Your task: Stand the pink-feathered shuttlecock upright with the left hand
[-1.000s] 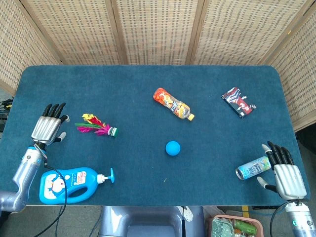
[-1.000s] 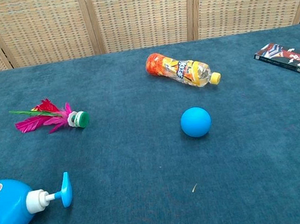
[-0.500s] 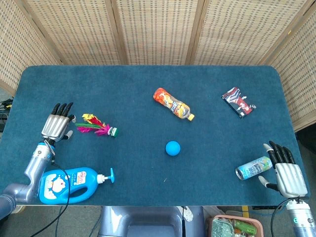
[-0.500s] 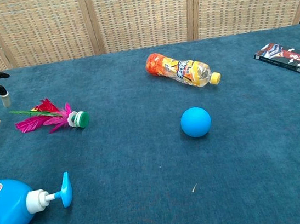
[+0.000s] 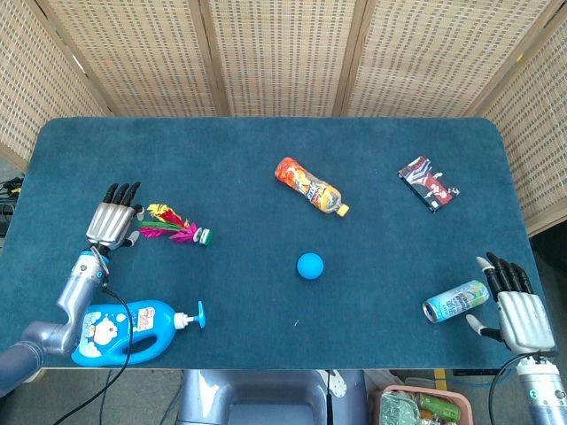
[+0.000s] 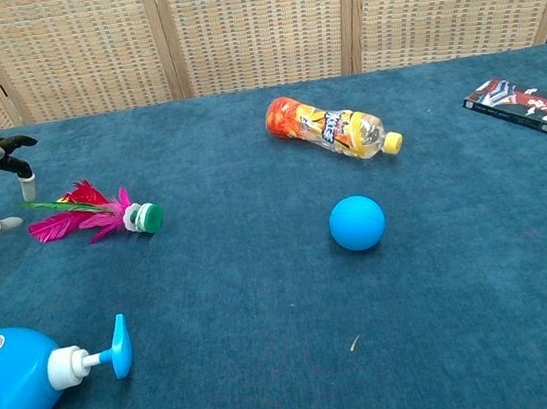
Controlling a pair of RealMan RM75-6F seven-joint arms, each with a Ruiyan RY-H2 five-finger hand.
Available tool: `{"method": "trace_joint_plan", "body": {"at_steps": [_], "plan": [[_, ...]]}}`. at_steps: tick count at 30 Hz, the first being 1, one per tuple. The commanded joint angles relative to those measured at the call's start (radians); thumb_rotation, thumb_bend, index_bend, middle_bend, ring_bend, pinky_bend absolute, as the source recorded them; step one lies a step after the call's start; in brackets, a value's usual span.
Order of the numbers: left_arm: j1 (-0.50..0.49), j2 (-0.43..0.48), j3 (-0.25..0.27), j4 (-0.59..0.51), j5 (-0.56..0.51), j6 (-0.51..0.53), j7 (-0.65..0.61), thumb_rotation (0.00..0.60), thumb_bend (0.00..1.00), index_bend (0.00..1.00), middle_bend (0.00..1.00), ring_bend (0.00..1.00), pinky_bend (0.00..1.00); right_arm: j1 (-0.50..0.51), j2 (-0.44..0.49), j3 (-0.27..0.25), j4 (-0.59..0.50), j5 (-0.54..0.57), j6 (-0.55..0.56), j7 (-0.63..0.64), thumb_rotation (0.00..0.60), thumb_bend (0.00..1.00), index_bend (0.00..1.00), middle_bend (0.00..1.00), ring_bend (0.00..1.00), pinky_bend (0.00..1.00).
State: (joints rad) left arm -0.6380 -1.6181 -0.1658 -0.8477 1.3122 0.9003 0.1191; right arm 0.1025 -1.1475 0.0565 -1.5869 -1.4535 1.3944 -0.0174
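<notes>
— On the left side of the table, what are you reaching for?

— My left hand hovers just beside the feather tips of the shuttlecock, fingers spread, holding nothing. It lies on its side, feathers toward my hand, green base pointing toward the table's middle. It sits between my hand and the blue ball, with the blue soap bottle nearer the front edge.

— How will it handle?

— Very light, I'd judge. The feathers look soft and bendy; squeezing them could crush or splay them. The base looks like the stiff, weighted part.

— So where do you grip?

— Low, where the feathers meet the base, with a gentle pinch, then tip it onto the flat bottom. It may topple if released crooked.

— And your right hand?

— Fingers apart, holding nothing, just beside the can.
</notes>
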Motion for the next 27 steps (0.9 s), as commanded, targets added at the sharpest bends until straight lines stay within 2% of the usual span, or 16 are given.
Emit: {"method": "trace_joint_plan", "body": {"at_steps": [1,15,21,27], "plan": [[-0.008,-0.022,0.0,0.02,0.001,0.006,-0.001,0.6,0.34,0.49,0.0,0.0,0.0,0.0,0.001,0.0,0.002,0.0,0.0,0.005,0.6,0.18,0.0,0.0,0.0,0.02],[-0.017,-0.1,-0.001,0.114,0.011,0.073,0.003,0.6,0.39,0.57,0.02,0.0,0.0,-0.002,0.003,-0.006,0.0,-0.012,0.006,0.005,0.6,0.19,0.0,0.0,0.0,0.02],[-0.013,-0.081,-0.007,0.099,0.021,0.117,-0.012,0.6,0.39,0.59,0.03,0.0,0.0,-0.004,0.004,-0.008,-0.005,-0.018,0.013,0.002,0.6,0.19,0.0,0.0,0.0,0.02],[-0.008,-0.025,-0.011,0.033,0.053,0.193,-0.017,0.6,0.39,0.61,0.04,0.0,0.0,-0.006,0.005,-0.01,-0.01,-0.027,0.021,0.002,0.6,0.18,0.0,0.0,0.0,0.02]]}}
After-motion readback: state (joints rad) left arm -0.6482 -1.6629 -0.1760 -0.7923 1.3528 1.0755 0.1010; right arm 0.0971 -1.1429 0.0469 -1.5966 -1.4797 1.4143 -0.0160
